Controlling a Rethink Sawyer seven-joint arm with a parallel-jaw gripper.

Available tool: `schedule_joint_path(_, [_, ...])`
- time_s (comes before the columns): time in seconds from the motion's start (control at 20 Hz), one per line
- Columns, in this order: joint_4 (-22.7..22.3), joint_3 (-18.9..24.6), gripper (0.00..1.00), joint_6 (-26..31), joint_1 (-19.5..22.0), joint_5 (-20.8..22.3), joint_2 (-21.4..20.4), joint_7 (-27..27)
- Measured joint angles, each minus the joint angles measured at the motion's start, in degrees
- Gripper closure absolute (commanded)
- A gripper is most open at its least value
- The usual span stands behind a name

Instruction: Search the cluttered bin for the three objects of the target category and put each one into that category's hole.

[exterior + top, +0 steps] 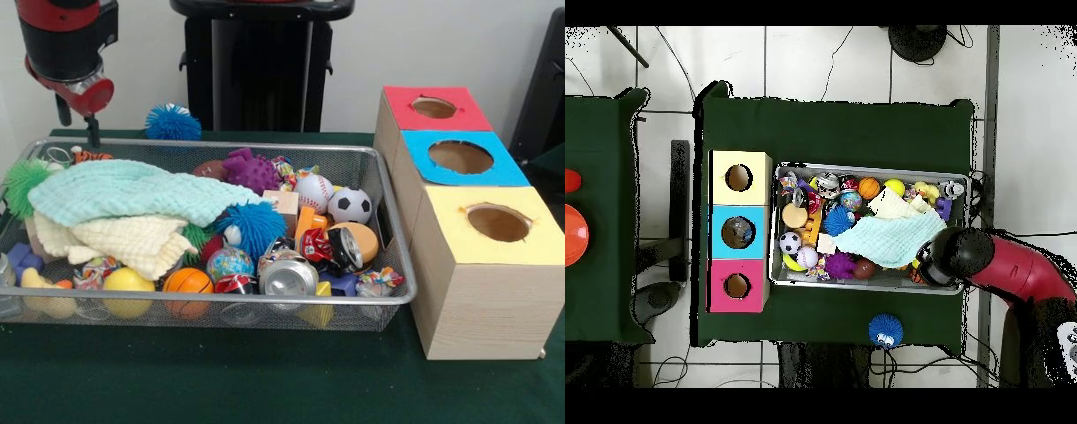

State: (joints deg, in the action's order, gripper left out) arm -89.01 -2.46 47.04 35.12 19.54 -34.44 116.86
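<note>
**Bin point(265, 300) packed full, arm poised at its far left corner**

The bin is a wire mesh tray on the green table, with three boxes standing just beside its right end. Which category is wanted I can't judge from here, so all of it is candidate.

At the left, the gripper point(88, 124) hangs over the bin's back corner with nothing in it. It is spread open, though from above the arm's head hides it.

Below it a green spiky ball point(22, 181) pokes out beside a mint cloth point(132, 190) lying on a cream cloth point(124, 240). Both are limp and light. I'd guess they bury things and will want pinching at a fold and dragging aside.

A blue spiky ball point(172, 122) sits outside, behind the bin.

Towards the middle are a small basketball point(187, 283), a purple spiky ball point(250, 170) and a crushed can point(290, 276). The can looks thin, slick and easily dented, so it is best taken across its flattened sides.

Further right are a baseball point(313, 190) and a soccer ball point(350, 205). They are light and likely to roll, so I would grip them squarely across the middle.

Last come the red box point(459, 113), the blue box point(415, 150) and the yellow box point(468, 243), each with a round hole in its top.
</note>
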Motion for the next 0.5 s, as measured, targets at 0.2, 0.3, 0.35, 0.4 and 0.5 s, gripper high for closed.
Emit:
schedule_joint_path(0.2, [-1.23, 0.55, 0.0, 0.39, -0.38, -1.67, -0.04, 0.0])
schedule_joint_path(0.3, [-1.66, 0.73, 0.0, -0.05, -0.65, -1.88, 0.25, 0.0])
schedule_joint_path(0.35, [-1.88, 0.8, 0.0, -0.51, -0.86, -1.92, 0.53, 0.0])
schedule_joint_path(0.4, [-2.12, 0.85, 0.0, -1.61, -1.27, -1.92, 1.14, 0.0])
schedule_joint_path(0.5, [-2.27, 0.89, 0.0, -3.06, -1.91, -1.92, 2.05, 0.0])
